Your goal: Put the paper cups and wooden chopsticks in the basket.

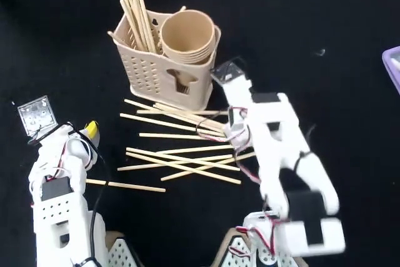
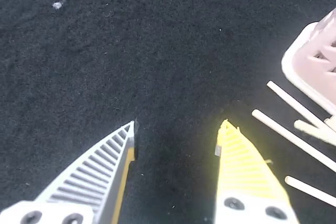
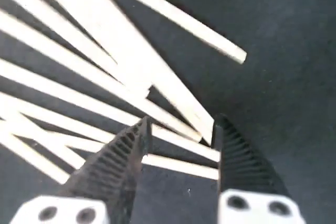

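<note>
A cream slotted basket (image 1: 164, 72) stands at the back of the black table, holding several upright wooden chopsticks (image 1: 137, 20) and stacked paper cups (image 1: 187, 35). Several loose chopsticks (image 1: 181, 151) lie fanned out in front of it. My right gripper (image 3: 181, 129) is open low over the right end of this pile, with the ends of loose chopsticks (image 3: 178, 148) lying between its black fingers; in the high view the right gripper (image 1: 234, 134) is at the pile's right edge. My left gripper (image 2: 179, 129) is open over bare cloth, left of the pile, its yellow finger (image 1: 92, 129) visible from above.
One chopstick (image 1: 125, 186) lies apart near the left arm. A basket corner (image 2: 315, 61) and chopstick ends (image 2: 294, 135) sit beyond the left gripper. A purple object (image 1: 392, 64) touches the table's right edge.
</note>
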Robot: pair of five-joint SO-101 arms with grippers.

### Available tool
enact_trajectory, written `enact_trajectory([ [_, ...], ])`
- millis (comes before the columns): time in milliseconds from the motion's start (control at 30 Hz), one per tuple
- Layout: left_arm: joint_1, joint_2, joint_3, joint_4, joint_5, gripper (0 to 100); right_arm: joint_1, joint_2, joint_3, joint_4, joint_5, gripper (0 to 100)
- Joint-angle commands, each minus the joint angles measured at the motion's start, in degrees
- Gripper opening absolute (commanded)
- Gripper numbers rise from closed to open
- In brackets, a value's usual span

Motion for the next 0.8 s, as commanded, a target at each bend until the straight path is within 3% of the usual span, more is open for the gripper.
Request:
enact_trajectory([
  [0,-0.4,-0.7,-0.8,-1.0,-0.5,25,-1.1,-8.5,1.0,-1.0,1.1,19.1],
  [100,-0.4,-0.7,-0.8,-1.0,-0.5,25,0.1,-9.8,1.0,-1.1,-0.3,19.1],
  [233,-0.4,-0.7,-0.8,-1.0,-0.5,25,3.0,-9.6,0.8,-4.6,-8.4,19.1],
  [533,-0.4,-0.7,-0.8,-1.0,-0.5,25,3.4,-0.9,0.3,-23.6,-26.3,18.8],
  [633,-0.4,-0.7,-0.8,-1.0,-0.5,25,1.6,5.0,-2.3,-25.1,-28.0,18.8],
  [767,-0.4,-0.7,-0.8,-1.0,-0.5,25,-0.3,12.5,-8.0,-19.9,-27.3,18.8],
])
